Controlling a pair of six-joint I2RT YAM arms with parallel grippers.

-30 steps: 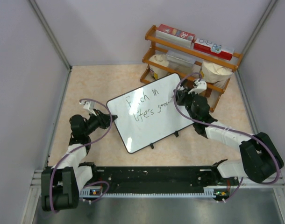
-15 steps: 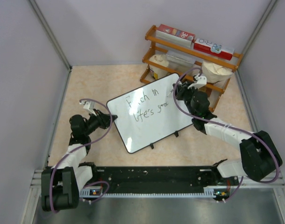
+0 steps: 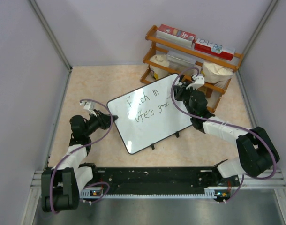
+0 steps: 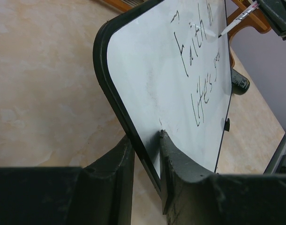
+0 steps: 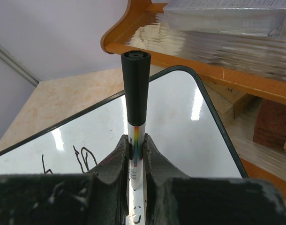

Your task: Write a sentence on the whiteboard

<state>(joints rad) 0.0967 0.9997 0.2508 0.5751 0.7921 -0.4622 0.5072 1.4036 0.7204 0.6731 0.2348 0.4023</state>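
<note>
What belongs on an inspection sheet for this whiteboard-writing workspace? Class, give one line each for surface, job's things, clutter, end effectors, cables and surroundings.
Surface: mottled beige table.
Job's things: whiteboard carrying the sentence, black handwriting in two lines; marker pointed at the board.
Clutter: wooden rack at the far right, holding boxes and tubs.
End effectors: left end effector shut on the whiteboard's rim; right end effector shut on the marker.
Cables: purple cables loop along both arms.
Surroundings: grey walls on three sides.
</note>
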